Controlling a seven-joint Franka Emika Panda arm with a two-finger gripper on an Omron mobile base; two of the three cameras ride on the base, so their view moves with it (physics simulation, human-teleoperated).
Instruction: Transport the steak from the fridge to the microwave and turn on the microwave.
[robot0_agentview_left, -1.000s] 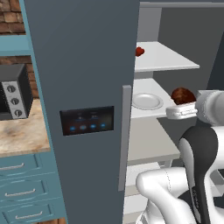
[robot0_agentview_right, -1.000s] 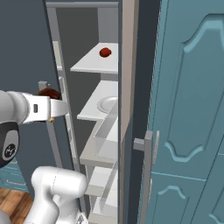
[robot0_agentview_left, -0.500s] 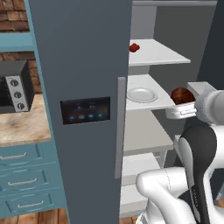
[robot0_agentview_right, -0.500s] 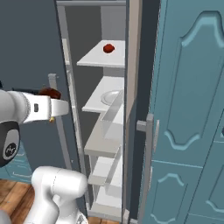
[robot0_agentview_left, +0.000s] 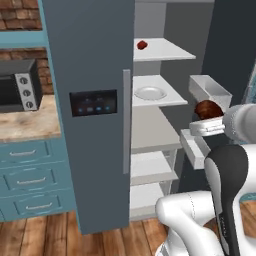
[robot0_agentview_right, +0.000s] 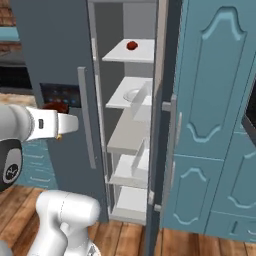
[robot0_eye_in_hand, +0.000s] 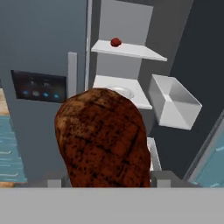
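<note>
The steak (robot0_eye_in_hand: 103, 140), a dark reddish-brown lump, sits between my gripper's (robot0_eye_in_hand: 109, 180) jaws, which are shut on it. From the left base it appears as a dark lump (robot0_agentview_left: 207, 108) on top of my gripper (robot0_agentview_left: 207, 120), held out in front of the open fridge (robot0_agentview_left: 90, 75), level with its plate shelf. From the right base the steak (robot0_agentview_right: 54, 106) pokes up behind my white hand, before the fridge's (robot0_agentview_right: 55, 50) grey door. The microwave shows only as a dark edge at the far right of the right base view.
A small red item (robot0_agentview_left: 142, 44) lies on the top shelf and a white plate (robot0_agentview_left: 150, 93) on the shelf below. Door bins (robot0_agentview_left: 210, 90) jut out on the open right door. A black knob oven (robot0_agentview_left: 17, 85) stands on the left counter; teal cabinets (robot0_agentview_right: 215, 100) rise at the right.
The whole picture has shifted: the base has backed away and the fridge looks smaller and farther. The steak stays held in the gripper.
</note>
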